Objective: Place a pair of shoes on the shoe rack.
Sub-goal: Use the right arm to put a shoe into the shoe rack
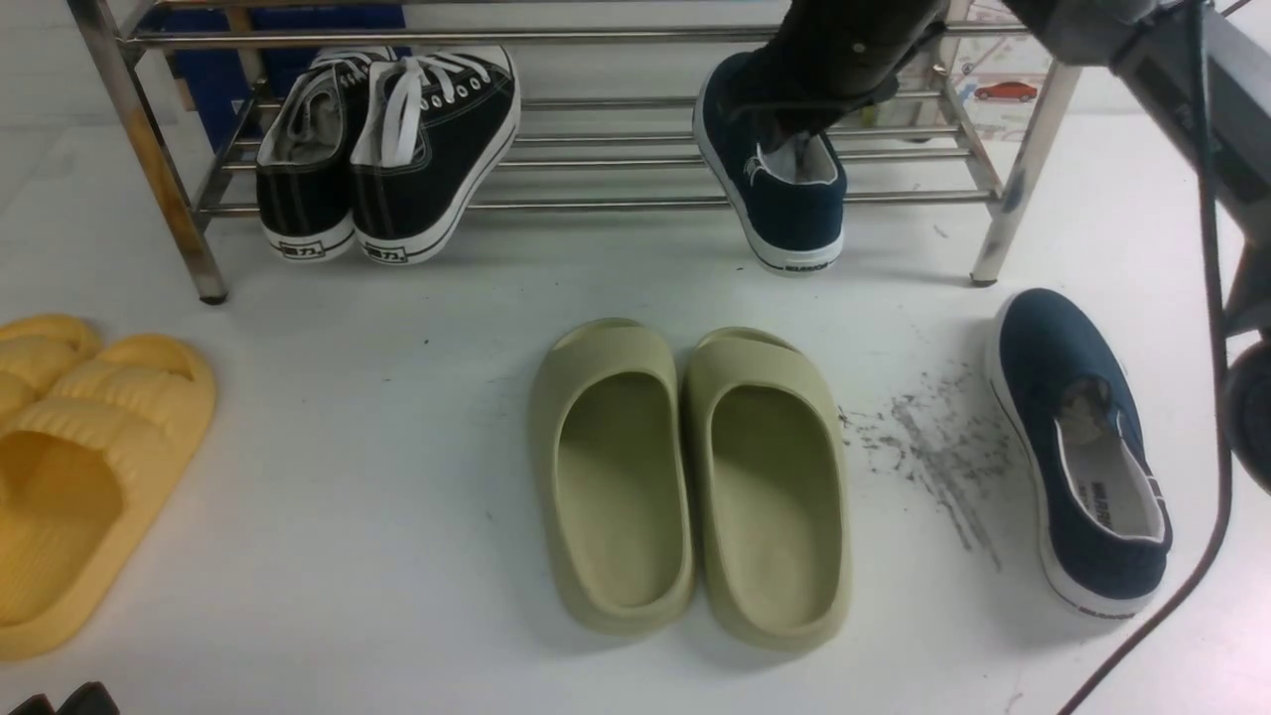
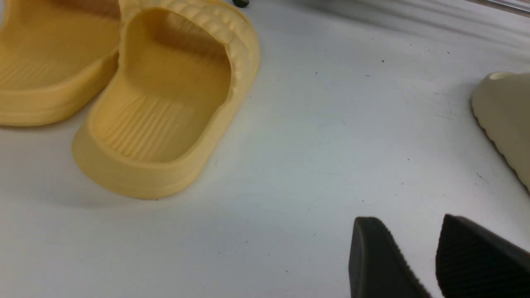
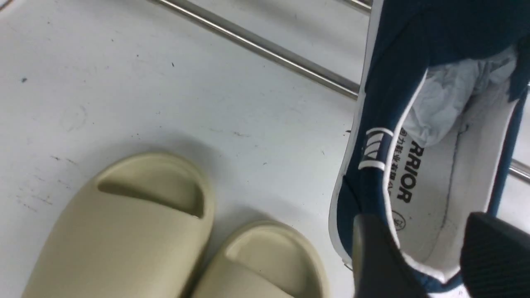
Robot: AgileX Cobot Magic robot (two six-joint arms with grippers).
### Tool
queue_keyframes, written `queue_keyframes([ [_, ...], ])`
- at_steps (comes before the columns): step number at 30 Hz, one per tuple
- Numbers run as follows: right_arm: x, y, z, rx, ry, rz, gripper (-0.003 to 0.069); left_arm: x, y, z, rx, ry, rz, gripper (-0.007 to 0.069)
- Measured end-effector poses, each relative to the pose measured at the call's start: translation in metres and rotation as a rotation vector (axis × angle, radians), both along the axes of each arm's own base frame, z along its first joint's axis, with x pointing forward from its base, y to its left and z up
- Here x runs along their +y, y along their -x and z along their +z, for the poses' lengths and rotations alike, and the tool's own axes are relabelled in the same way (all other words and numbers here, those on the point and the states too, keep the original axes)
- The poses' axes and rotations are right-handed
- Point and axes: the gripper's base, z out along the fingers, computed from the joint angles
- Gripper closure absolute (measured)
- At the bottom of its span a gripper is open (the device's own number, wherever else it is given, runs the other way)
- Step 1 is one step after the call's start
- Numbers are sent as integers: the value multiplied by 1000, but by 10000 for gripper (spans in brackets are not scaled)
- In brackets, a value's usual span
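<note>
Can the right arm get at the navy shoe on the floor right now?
Probably yes: the shoe lies on the right, nothing on or against it; the slides sit apart.

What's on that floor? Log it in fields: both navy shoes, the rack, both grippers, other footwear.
navy shoe one: on the shoe rack, right side, heel jutting past the front tube
navy shoe two: on the floor, right of the olive slides, off the rack
right gripper: open, jaws apart over shoe one's heel
left gripper: open, holding nothing
also on rack: black lace-up sneakers, left side
task: one shoe placed, one to go
</note>
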Motion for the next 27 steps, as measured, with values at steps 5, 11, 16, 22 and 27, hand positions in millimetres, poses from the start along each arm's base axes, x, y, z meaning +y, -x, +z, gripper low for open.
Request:
queue_keyframes([
  [5, -5, 14, 18, -15, -3, 10, 609, 0, 0, 0, 0, 0, 0, 386],
  [11, -8, 21, -15, 116, 68, 23, 662, 0, 0, 0, 0, 0, 0, 386],
  [16, -7, 18, -77, 276, 150, 24, 662, 0, 0, 0, 0, 0, 0, 386],
  [22, -2, 1, -100, 199, 140, 8, 661, 0, 0, 0, 0, 0, 0, 386],
  [27, -1, -2, -101, 174, 126, 4, 661, 0, 0, 0, 0, 0, 0, 386],
])
